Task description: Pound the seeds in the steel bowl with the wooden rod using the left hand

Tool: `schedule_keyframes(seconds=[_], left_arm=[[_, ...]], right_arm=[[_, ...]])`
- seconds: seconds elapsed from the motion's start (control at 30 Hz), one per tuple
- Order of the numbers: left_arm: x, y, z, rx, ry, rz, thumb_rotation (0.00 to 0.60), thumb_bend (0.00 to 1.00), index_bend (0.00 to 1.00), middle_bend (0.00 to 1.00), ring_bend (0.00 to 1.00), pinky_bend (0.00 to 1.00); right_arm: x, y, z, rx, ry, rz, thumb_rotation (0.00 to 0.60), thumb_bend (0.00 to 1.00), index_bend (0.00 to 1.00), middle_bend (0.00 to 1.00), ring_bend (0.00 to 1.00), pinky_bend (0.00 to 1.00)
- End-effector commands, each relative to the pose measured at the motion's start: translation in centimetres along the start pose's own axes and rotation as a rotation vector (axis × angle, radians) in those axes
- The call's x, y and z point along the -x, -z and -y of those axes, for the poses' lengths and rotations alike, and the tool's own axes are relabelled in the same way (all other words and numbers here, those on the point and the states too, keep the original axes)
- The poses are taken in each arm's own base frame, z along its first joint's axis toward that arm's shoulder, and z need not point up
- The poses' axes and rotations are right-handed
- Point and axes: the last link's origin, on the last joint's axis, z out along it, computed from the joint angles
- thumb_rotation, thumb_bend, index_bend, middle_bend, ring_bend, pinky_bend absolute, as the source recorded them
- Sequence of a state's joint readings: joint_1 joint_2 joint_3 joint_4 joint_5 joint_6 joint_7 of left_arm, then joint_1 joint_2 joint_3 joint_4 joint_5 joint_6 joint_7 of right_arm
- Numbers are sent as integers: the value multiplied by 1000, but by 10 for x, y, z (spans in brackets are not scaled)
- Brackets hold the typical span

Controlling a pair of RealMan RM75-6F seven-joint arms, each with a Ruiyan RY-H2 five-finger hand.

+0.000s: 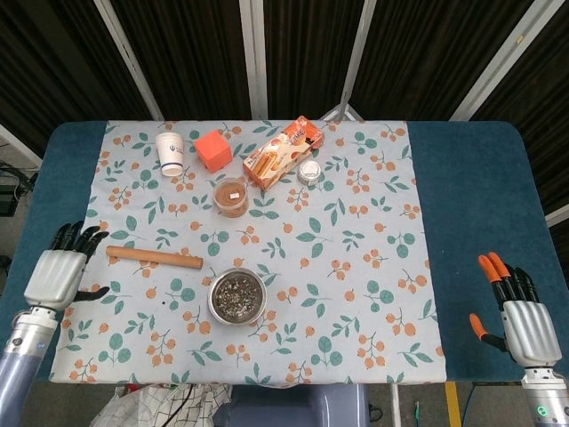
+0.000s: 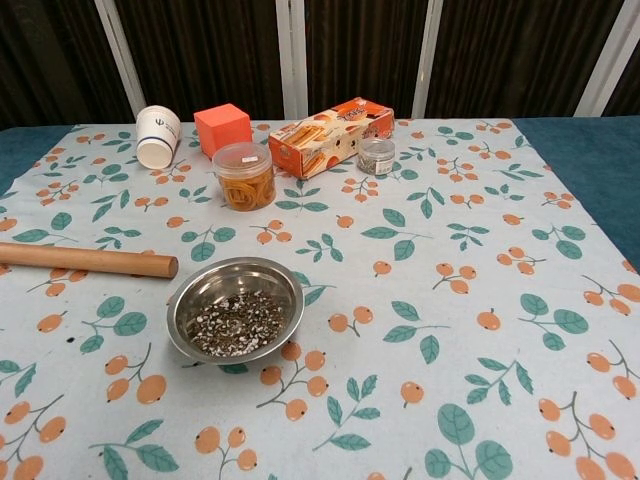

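Wooden rod (image 1: 154, 257) lies flat just left of and beyond the steel bowl (image 1: 237, 296); the empty, spread-fingered left hand (image 1: 59, 277) should wrap its near-left end squarely.

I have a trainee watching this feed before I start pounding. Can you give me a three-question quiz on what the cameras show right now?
1. True or false: the left robot hand already grips the wooden rod.
2. Which lies nearest the steel bowl? A) paper cup B) wooden rod C) biscuit box
3. Fill in: the right robot hand is over the bare ___ table edge.

Key: 1 false, it is open beside the rod's end. 2 B. 3 blue.
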State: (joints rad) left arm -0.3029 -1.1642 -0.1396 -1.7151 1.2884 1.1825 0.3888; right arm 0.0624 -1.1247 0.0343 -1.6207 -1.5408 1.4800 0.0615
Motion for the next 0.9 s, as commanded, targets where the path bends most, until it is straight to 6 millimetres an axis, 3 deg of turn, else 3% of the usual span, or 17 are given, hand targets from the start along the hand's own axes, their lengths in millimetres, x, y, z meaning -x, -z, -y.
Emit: schedule_keyframes(seconds=[0.03, 0.37, 0.9], left_arm=[[9, -38, -25, 7, -10, 52, 600, 174, 249, 179, 0, 0], [38, -74, -64, 28, -60, 157, 600, 254, 332, 275, 0, 0], [59, -94, -114, 97, -89, 160, 600, 312, 383, 315, 0, 0]], right_arm=[[0, 0, 0, 2, -4, 2, 600, 366, 0, 0, 0, 0], [0, 0, -2, 15, -16, 14, 600, 367, 0, 0, 0, 0], [-1, -1, -3, 21, -27, 21, 600, 367, 0, 0, 0, 0]])
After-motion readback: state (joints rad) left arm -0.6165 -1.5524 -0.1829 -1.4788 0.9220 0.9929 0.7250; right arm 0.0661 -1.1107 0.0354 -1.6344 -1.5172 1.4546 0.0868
